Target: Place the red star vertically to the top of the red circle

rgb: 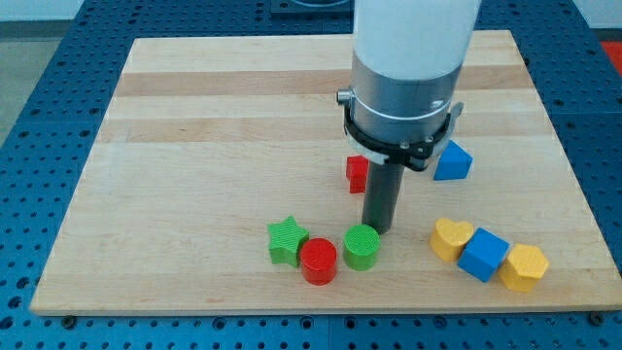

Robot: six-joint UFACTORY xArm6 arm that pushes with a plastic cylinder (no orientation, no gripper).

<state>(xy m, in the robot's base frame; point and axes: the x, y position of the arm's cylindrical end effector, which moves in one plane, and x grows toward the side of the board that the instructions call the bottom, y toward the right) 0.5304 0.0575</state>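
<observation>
The red star (357, 173) lies near the board's middle, partly hidden behind the rod. The red circle (318, 261) sits near the view's bottom, touching the green star (288, 240) on its left. The green circle (362, 246) lies just right of the red circle. My tip (377, 229) rests on the board just above and right of the green circle, below and right of the red star, and above and right of the red circle.
A blue triangular block (452, 161) lies right of the rod. A yellow heart (451, 238), a blue cube (483, 254) and a yellow hexagon block (523, 267) form a row at the bottom right. The wooden board (194, 146) ends close below the blocks.
</observation>
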